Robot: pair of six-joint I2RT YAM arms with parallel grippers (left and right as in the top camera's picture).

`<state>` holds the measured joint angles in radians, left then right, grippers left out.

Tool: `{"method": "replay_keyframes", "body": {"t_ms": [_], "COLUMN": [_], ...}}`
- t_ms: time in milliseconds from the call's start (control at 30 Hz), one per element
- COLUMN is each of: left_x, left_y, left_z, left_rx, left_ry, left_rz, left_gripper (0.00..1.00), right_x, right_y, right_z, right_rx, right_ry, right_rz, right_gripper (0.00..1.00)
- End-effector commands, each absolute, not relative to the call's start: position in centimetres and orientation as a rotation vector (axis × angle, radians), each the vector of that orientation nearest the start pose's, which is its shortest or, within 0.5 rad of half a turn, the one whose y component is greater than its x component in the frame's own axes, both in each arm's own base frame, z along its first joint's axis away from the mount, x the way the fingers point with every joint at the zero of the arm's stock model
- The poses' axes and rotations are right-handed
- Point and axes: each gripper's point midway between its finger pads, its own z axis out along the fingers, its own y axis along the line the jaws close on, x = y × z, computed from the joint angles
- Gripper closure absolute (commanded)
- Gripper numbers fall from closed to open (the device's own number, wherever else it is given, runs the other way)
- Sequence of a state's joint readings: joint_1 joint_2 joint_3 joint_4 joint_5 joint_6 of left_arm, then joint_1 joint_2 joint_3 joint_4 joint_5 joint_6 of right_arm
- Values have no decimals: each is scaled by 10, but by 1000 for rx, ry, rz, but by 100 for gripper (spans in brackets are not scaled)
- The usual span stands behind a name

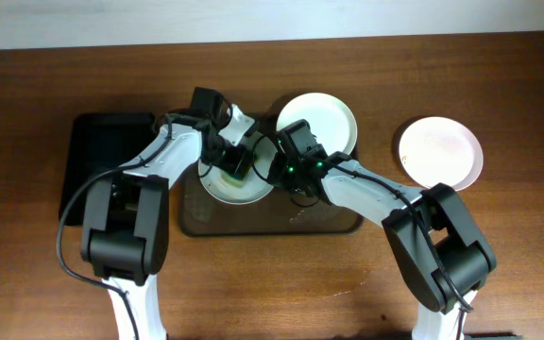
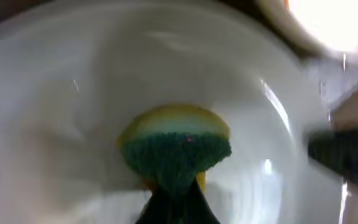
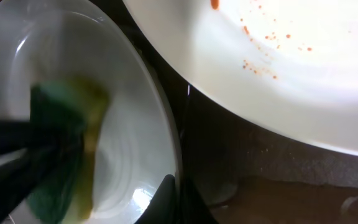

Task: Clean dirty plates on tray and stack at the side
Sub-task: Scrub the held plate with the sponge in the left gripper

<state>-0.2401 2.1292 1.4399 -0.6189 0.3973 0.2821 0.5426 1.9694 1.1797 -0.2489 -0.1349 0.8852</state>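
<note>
A white plate (image 1: 246, 192) lies in the brown tray (image 1: 272, 225). My left gripper (image 1: 237, 162) is shut on a green and yellow sponge (image 2: 176, 146) and presses it onto this plate (image 2: 73, 124). My right gripper (image 1: 278, 172) is shut on the plate's right rim (image 3: 160, 124), with one finger over the edge (image 3: 169, 199). A second plate (image 1: 324, 115) with small orange-red specks (image 3: 278, 62) sits at the tray's far right corner. A third plate (image 1: 440, 151) lies on the table to the right.
A smaller black tray (image 1: 102, 156) lies to the left of the brown tray. Both arms cross over the brown tray's far half. The wooden table (image 1: 272, 283) extends in front of the tray.
</note>
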Motion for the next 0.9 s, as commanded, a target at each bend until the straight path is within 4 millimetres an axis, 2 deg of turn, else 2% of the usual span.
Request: {"method": "replay_keyframes", "body": {"t_ms": [0,100,167,267,367,433,467,633,667,733,767,867], "left_x": [435,458,463,464,464,464,463,453,451,446,443,436], "left_y": [-142,-115,-95,-78,-77,-78,-79,-97,-102,-108,-108,-103], "left_z": [-57,-55,-52,-43,-18,7,31,93,101,111,112,111], "left_rx": [511,290,155,41,25,30,35,100,132,167,169,150], "left_ry": [2838,2800,2784,2776,2787,2803,2819,2890,2901,2923,2938,2975], "left_rz": [-250,-21,125,254,263,265,258,109,70,23,9,-21], "left_gripper": [99,100,99,99,99,100,100,100,99,100,99,99], "right_x": [377,377,377,377,377,377,376,376,376,376,376,378], "right_y": [260,260,260,260,260,260,259,259,259,259,259,260], "right_z": [4,4,4,4,4,4,4,4,4,3,2,-5], "right_rx": [393,393,393,393,393,393,393,393,394,394,394,400], "right_ry": [2756,2756,2756,2756,2756,2757,2759,2760,2760,2759,2760,2762], "right_rz": [625,625,625,625,625,625,623,623,622,621,619,620], "right_gripper": [96,96,96,96,96,96,96,96,96,81,75,66]}}
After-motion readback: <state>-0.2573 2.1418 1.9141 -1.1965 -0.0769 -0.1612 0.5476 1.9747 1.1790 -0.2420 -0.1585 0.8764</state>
